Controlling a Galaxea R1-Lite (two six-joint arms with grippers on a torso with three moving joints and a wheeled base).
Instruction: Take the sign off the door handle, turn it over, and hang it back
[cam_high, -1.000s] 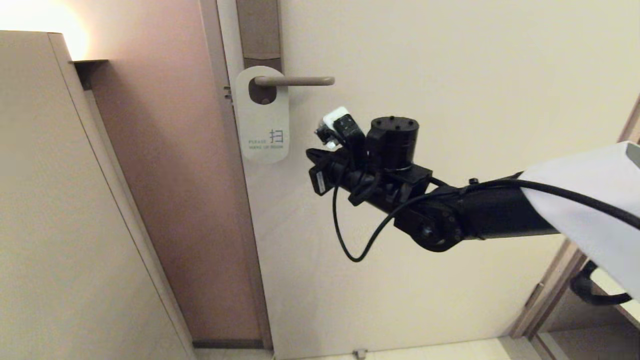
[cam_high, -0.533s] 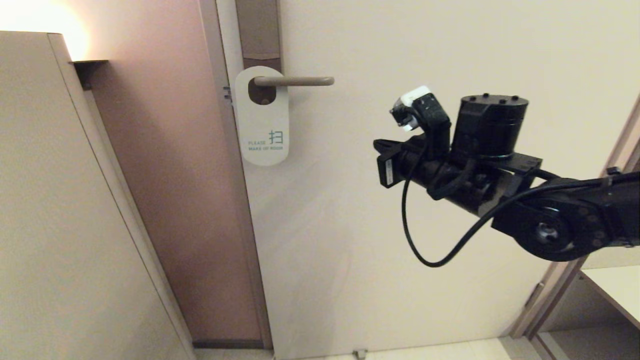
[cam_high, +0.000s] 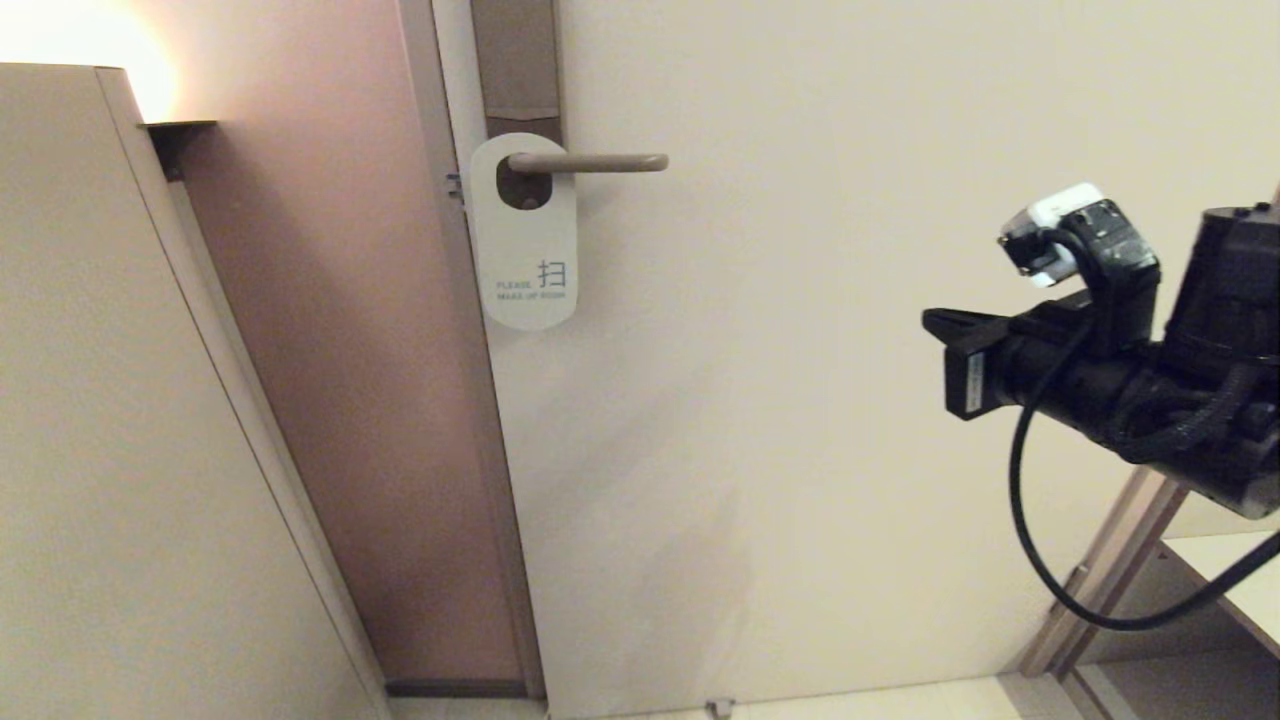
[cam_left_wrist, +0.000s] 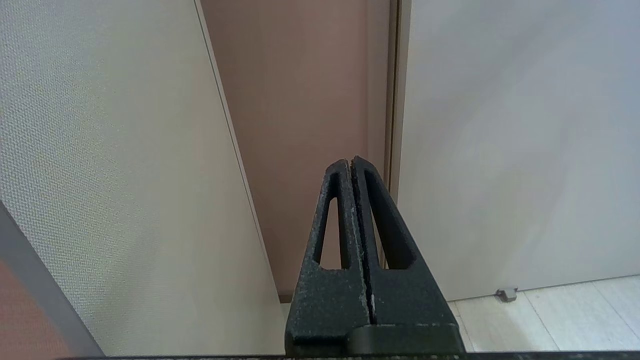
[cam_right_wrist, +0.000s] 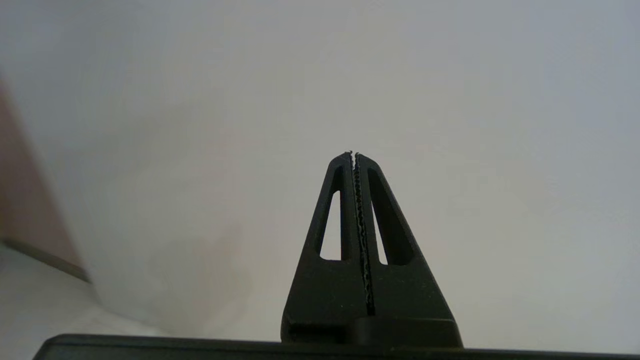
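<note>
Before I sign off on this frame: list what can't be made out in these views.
- The sign: its back face is turned to the door in the head view; neither wrist view shows the sign.
- The door handle: its base sits behind the sign's hole.
- The right gripper: the head view shows it edge-on; its arm is cut off by the frame edge.
- The left gripper: absent from the head view.

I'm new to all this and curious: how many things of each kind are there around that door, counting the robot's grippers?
Signs: 1, the sign
Door handles: 1, the door handle
Grippers: 2, left gripper, right gripper
Total: 4
</note>
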